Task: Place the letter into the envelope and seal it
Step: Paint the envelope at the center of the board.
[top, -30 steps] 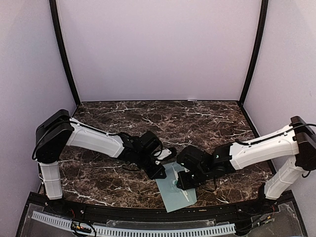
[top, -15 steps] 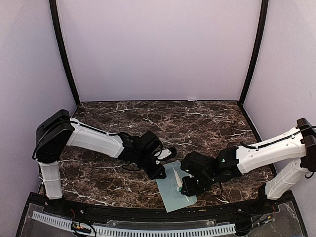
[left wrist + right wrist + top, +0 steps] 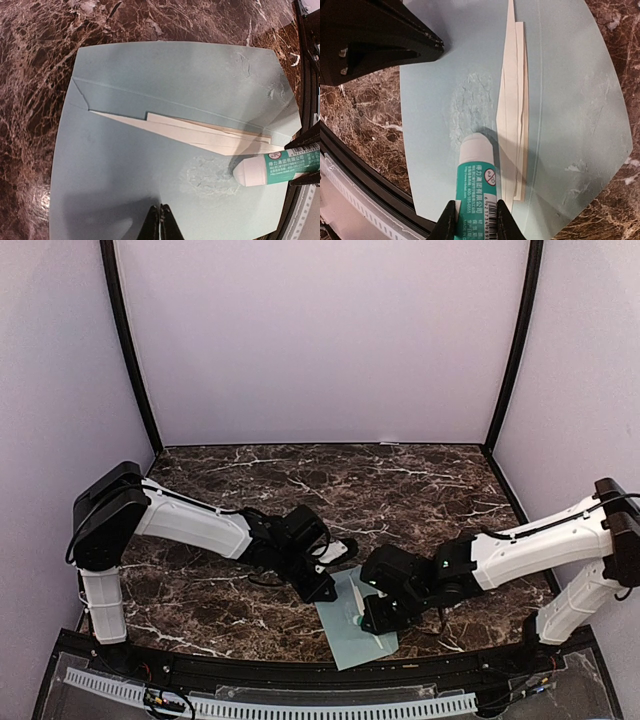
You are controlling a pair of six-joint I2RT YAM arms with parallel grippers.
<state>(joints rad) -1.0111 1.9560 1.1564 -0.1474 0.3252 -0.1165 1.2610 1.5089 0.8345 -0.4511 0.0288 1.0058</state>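
Inside envelope (image 3: 150,75), letter (image 3: 200,132); right fingers (image 3: 449,222) tight on glue stick (image 3: 476,170), left fingers (image 3: 151,227) together, empty.

Glue stick (image 3: 476,175), near the worktop's near edge: its green label carries white Chinese characters, a small red-ringed prohibition sign (image 3: 489,175) and a barcode (image 3: 481,216) with digits beginning 6 92. The finer print is illegible.

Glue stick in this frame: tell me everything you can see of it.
The glue stick is a small tube, green label with white print and a barcode, rounded white tip. The right gripper holds it by the body, tilted low, tip on or just above the pale envelope, beside a whitish glue smear and the edge of the cream letter.
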